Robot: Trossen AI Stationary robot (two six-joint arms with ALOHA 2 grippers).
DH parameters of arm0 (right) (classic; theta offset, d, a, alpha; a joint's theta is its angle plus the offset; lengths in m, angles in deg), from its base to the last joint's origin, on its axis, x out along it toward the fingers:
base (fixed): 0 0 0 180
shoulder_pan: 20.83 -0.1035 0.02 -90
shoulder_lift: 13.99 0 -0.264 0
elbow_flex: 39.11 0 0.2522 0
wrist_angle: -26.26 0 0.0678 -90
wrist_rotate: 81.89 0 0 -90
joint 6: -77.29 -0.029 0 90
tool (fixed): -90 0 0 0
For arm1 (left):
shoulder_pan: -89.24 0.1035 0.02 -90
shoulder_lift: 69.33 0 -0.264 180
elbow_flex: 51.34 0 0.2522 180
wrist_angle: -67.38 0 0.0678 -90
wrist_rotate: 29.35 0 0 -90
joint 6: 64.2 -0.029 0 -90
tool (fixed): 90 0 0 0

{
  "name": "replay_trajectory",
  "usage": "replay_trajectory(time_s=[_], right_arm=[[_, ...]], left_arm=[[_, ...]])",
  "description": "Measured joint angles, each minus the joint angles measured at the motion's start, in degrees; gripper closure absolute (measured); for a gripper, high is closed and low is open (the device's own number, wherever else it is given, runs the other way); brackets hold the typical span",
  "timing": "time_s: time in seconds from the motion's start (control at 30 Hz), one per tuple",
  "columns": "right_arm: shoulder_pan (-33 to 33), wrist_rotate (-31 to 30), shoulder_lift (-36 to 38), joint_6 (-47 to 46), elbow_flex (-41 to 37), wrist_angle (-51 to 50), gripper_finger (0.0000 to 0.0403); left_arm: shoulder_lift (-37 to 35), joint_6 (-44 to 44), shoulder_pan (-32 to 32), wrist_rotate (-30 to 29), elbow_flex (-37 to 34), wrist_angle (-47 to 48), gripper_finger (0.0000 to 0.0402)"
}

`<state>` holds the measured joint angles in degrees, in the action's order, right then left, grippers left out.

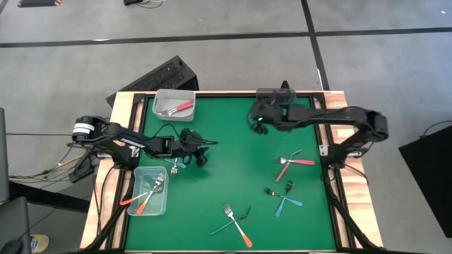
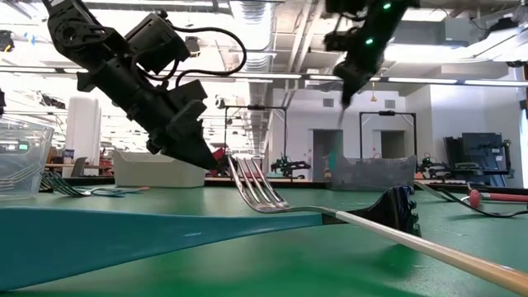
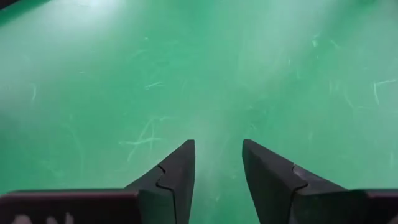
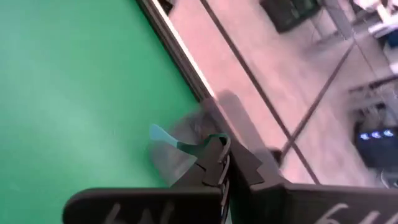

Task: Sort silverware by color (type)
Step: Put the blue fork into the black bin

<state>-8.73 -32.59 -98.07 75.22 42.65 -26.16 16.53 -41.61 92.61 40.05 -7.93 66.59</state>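
Left gripper [image 1: 200, 156] sits low over the green mat [image 1: 233, 134], left of centre, just right of the clear bin [image 1: 167, 201]. Its fingers [image 3: 177, 177] stand apart with bare mat showing between them; nothing held. A small fork [image 1: 174, 167] lies on the mat just beside it, between gripper and clear bin.

Right gripper [image 1: 258, 124] is raised over the far part of the mat, near the far edge. Jaws clenched on a teal utensil [image 4: 180, 144]; in the right wrist view the teal handle sticks out from between the closed fingers [image 4: 214, 165]. Which type of utensil it is cannot be told.

Clear bin at the near left holds orange-handled forks [image 1: 145, 201]. White bin [image 1: 161, 99] at the far left holds a red-handled utensil [image 1: 181, 107].

Loose on the mat, right side: two red-handled utensils [image 1: 293, 163], crossed; nearer, two blue-handled utensils [image 1: 286, 201], also crossed. Near edge, centre: an orange-handled fork [image 1: 239, 229] lying across a teal-handled one [image 1: 227, 226]; in the low view this pair fills the foreground, fork head [image 2: 256, 191] tilted up.

Dark grey bin [image 2: 371, 175] shows at the far side of the table in the low view.
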Motion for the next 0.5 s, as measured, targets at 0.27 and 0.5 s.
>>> replay_trajectory(time_s=[0.27,0.5], right_arm=[[4.4,-1.6,7.3,-0.7,0.0,-8.4,0.0388],[6.9,-1.6,9.3,-2.4,0.0,-11.5,0.0388]], left_arm=[[0.0,0.0,0.0,-1.0,0.0,-1.4,0.0280],[0.0,0.0,0.0,-0.9,0.0,-0.6,0.0280]])
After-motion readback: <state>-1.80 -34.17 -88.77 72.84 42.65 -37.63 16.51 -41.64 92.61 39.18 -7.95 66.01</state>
